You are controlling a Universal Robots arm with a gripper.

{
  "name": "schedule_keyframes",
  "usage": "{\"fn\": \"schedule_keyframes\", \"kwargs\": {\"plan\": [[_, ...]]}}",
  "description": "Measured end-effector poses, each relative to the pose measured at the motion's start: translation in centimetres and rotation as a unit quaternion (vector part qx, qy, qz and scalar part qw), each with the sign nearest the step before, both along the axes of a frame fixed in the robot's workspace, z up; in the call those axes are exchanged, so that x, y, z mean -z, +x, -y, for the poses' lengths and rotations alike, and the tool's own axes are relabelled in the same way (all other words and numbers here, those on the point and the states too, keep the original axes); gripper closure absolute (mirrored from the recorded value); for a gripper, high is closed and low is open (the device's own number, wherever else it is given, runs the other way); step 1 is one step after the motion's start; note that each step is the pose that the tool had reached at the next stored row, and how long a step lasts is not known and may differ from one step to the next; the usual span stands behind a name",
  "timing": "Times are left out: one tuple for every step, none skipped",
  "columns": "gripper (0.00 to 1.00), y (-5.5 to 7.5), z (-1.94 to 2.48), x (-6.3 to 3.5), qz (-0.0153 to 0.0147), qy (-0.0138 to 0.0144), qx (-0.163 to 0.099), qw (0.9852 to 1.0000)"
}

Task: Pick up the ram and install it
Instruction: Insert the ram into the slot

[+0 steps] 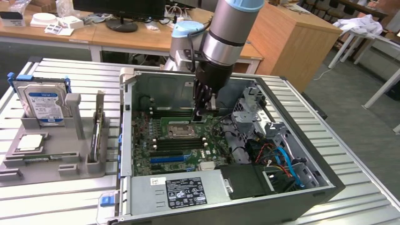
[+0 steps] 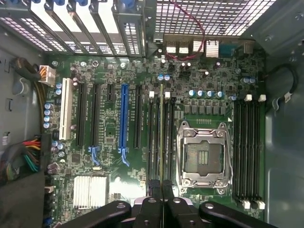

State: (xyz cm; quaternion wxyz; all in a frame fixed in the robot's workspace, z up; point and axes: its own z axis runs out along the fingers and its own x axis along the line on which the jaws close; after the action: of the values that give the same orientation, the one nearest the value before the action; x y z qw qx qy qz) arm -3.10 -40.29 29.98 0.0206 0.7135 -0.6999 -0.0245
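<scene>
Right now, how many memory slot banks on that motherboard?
2. One bank flanks the CPU socket on the side where the ram is held; the other bank flanks its opposite side. None seem hidden.

Over the CPU socket (image 2: 204, 159): open air; the case (image 1: 300, 202) stands with its side off, so you can drop straight in.
Slot bank (image 2: 153, 142) beside the socket: the gripper (image 2: 160, 184), clamped on the ram (image 2: 161, 118), takes this lane; neighbouring slots press close on both flanks.
Second slot bank (image 2: 249, 152), socket's opposite side: low, with room over it; the case wall stands just beyond.
Drive cage (image 1: 250, 110), off the socket toward the exterior view's right: tall, blocks you sideways; cables (image 1: 282, 159) tangle past it.
Power supply (image 1: 181, 187), socket's near side in the exterior view: a bulky block.
</scene>
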Motion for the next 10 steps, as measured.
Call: {"fn": "schedule_keyframes", "kwargs": {"plan": [[0.88,0.0,0.0,0.13,0.0,0.0,0.0,1.0],[0.88,0.0,0.0,0.24,0.0,0.0,0.0,1.0],[0.88,0.0,0.0,0.35,0.0,0.0,0.0,1.0],[0.88,0.0,0.0,0.46,0.0,0.0,0.0,1.0],[0.88,0.0,0.0,0.57,0.0,0.0,0.0,1.0],[0.88,0.0,0.0,0.65,0.0,-0.0001,0.0,1.0],[0.88,0.0,0.0,0.74,0.0,0.0,0.0,1.0],[0.88,0.0,0.0,0.82,0.0,0.0,0.0,1.0],[0.88,0.0,0.0,0.91,0.0,0.0,0.0,1.0],[0.88,0.0,0.0,0.98,0.0,0.0,0.0,1.0]]}}
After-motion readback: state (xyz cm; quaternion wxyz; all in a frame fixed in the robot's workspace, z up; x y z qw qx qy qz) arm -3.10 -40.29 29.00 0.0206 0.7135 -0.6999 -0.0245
